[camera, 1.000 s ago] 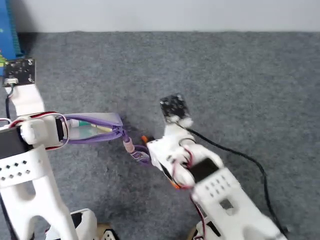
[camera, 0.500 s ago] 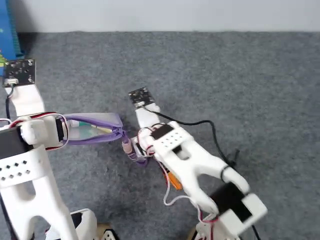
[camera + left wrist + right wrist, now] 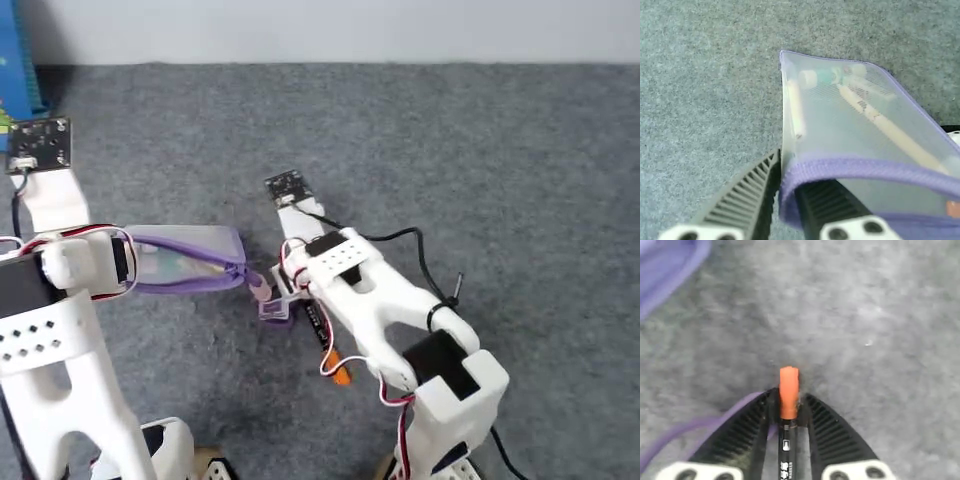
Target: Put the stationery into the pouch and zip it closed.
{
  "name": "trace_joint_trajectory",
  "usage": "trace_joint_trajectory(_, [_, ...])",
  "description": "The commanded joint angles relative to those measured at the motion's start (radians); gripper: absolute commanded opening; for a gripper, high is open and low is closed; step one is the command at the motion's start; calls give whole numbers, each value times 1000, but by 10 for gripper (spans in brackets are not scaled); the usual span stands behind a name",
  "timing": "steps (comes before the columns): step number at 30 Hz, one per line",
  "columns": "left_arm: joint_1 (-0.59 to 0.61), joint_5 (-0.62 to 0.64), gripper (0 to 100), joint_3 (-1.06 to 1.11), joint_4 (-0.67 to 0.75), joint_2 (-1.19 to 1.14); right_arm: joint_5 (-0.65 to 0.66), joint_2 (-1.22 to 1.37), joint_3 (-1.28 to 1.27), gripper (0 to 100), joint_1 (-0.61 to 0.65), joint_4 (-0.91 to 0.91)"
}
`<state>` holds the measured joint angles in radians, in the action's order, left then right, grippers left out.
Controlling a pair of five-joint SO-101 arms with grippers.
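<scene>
Purple pouch (image 3: 850, 125) lies flatter, pinched by left gripper (image 3: 786, 172); right gripper (image 3: 789, 396), clamping the pen (image 3: 788, 382), has come down to the table.

1. The table cover (image 3: 480, 150) was grey cloth like felt or short-pile carpet, matt and rough.
2. The pouch (image 3: 855, 120) had frosted, translucent plastic walls with a fine mesh weave and a slight sheen. Its edging was purple woven fabric tape, matt.
3. The left gripper (image 3: 785, 175) had ribbed black fingers (image 3: 740, 200) of matt plastic on smooth white plastic mounts.
4. The right gripper (image 3: 789, 396) had the same ribbed, matt black fingers (image 3: 835, 435).
5. The pen (image 3: 788, 430) had a smooth black barrel and an orange plastic cap with a faint gloss.
6. The right arm's shell (image 3: 400, 310) was smooth white plastic, lightly glossy, and its cable (image 3: 400, 234) had a black, rubbery-looking sheath.
</scene>
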<state>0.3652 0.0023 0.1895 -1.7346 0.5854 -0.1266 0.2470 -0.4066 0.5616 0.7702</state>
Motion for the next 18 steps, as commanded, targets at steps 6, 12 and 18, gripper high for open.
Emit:
trace_joint_trajectory(6, [8, 5, 12, -5, -17, 11, 18, -168, -20, 8, -102, 99])
trace_joint_trajectory(12, [8, 5, 12, -5, -17, 11, 71, -361, -140, 8, -182, 97])
trace_joint_trajectory(18, [8, 5, 12, -5, -17, 11, 81, -575, -241, 8, -223, 99])
